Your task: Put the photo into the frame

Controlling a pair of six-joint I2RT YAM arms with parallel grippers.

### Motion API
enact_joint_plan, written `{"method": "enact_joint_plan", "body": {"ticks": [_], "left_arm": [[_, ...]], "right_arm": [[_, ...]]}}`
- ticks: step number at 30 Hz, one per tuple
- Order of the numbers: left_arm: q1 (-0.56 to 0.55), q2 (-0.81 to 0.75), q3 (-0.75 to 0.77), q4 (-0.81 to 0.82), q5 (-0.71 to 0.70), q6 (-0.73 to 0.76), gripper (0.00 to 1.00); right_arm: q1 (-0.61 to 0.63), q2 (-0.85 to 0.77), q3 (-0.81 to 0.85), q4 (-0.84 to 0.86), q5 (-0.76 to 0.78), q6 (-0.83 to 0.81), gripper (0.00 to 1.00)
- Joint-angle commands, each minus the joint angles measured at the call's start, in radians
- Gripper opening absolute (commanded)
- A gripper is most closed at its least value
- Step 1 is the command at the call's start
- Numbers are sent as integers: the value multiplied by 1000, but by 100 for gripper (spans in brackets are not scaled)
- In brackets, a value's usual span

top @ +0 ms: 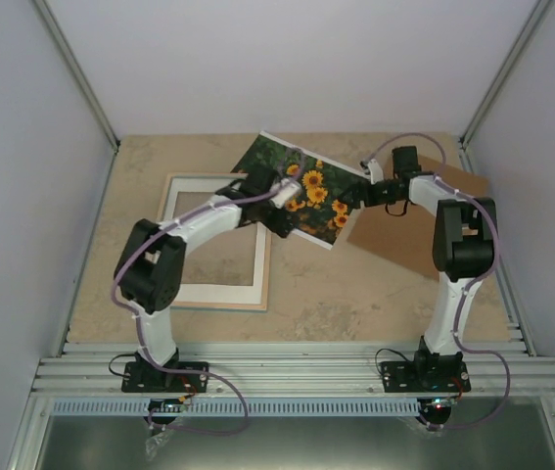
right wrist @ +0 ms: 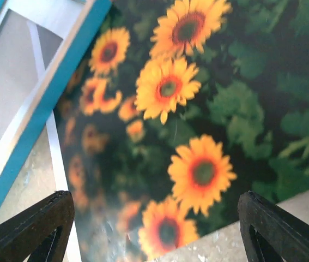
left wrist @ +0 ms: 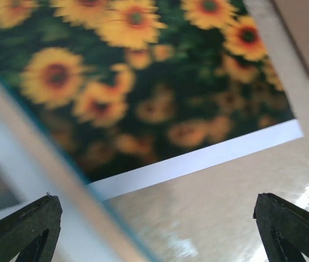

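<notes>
- While the top view takes in the whole table [top: 355,299], it gives the frame [top: 172,220] only as a pale rectangle lying flat on the left side, its opening bare.
- The photo [top: 318,186] lies tilted at the far middle, its left part under the frame's far right corner; both arms reach in over it from either side.
- A brown board [top: 409,245] lies on the right, partly under the right arm; neither wrist view shows it clearly.
- Only the wrist views show the frame's blue: a blurred teal line in the left one, a bright blue band at the left in the right one.
- Left gripper [left wrist: 155,199]: jaws spread wide with nothing between them, above the photo's white edge and bare table.
- Right gripper [right wrist: 154,194]: jaws also spread wide and holding nothing, above the flowers.
- How far above the print either one hangs, I cannot tell.
</notes>
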Motion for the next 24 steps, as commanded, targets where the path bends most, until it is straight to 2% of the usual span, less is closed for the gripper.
{"method": "enact_joint_plan", "body": {"ticks": [1, 5, 11, 18, 24], "left_arm": [[-126, 80, 65, 20, -102, 128, 99], [-210, 177, 129, 1, -138, 199, 99], [-217, 346, 311, -102, -55, 231, 99], [-229, 429, 353, -137, -12, 280, 99], [-229, 478, 365, -145, -41, 308, 99]], "right_arm": [[-30, 26, -62, -23, 5, 7, 83], [-74, 48, -114, -17, -33, 35, 83], [-123, 42, -158, -26, -54, 40, 83], [-137, 23, -180, -20, -88, 53, 83], [-137, 22, -181, -19, -106, 83, 83]]}}
